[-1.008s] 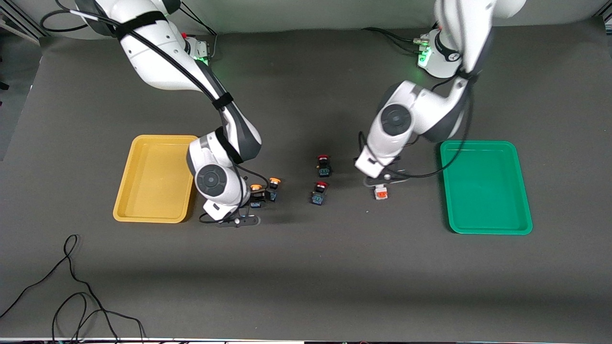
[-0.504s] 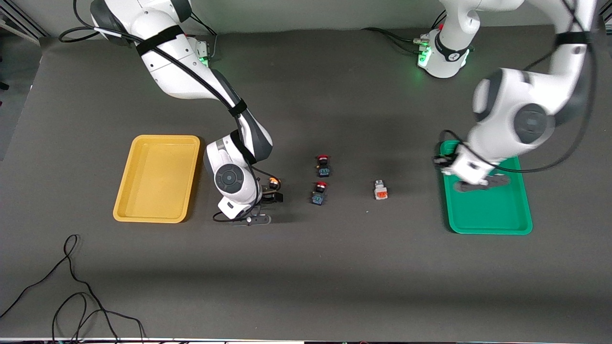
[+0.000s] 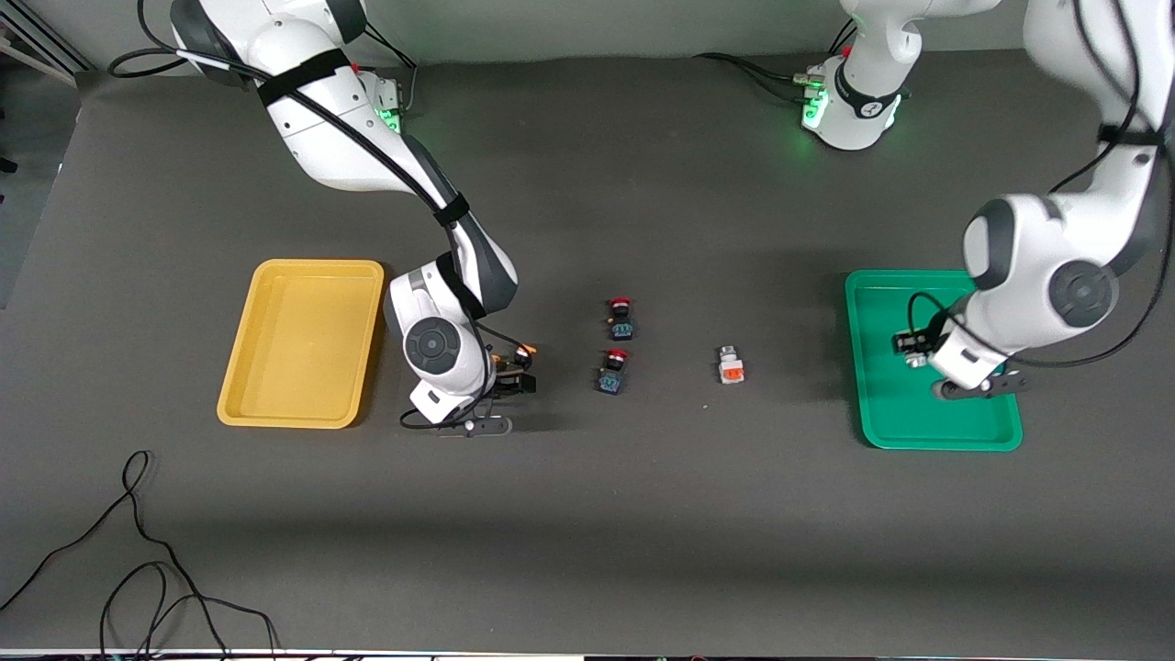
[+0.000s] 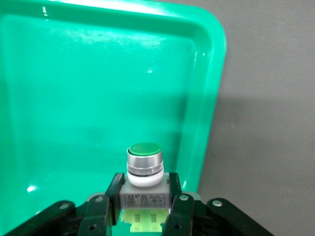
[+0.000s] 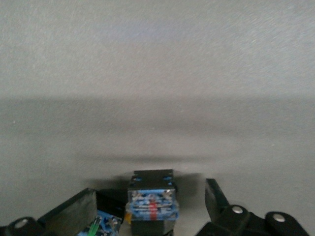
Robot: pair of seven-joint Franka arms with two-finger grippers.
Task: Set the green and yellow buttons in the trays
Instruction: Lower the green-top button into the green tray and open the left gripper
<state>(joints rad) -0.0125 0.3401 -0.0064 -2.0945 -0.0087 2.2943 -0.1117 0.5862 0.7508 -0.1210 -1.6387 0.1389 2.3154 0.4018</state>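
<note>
My left gripper (image 3: 911,349) hangs over the green tray (image 3: 927,418), shut on a white-bodied button with a green cap (image 4: 144,169); the tray (image 4: 88,88) lies under it. My right gripper (image 3: 512,378) is low at the two yellow-capped black-and-blue buttons (image 3: 524,350), beside the yellow tray (image 3: 303,340). It is open in the right wrist view (image 5: 147,209), its fingers (image 5: 216,201) on either side of one button (image 5: 151,204), the second (image 5: 104,223) next to it. A white button with an orange-red face (image 3: 731,365) lies mid-table.
Two red-capped black-and-blue buttons (image 3: 621,317) (image 3: 612,369) stand mid-table between the yellow buttons and the white one. Both trays hold nothing on their floors. A black cable (image 3: 138,532) loops on the table near the front camera at the right arm's end.
My left arm has carried the green-capped button from mid-table to over the green tray. My right gripper has shifted a little toward the yellow buttons and stands around one.
</note>
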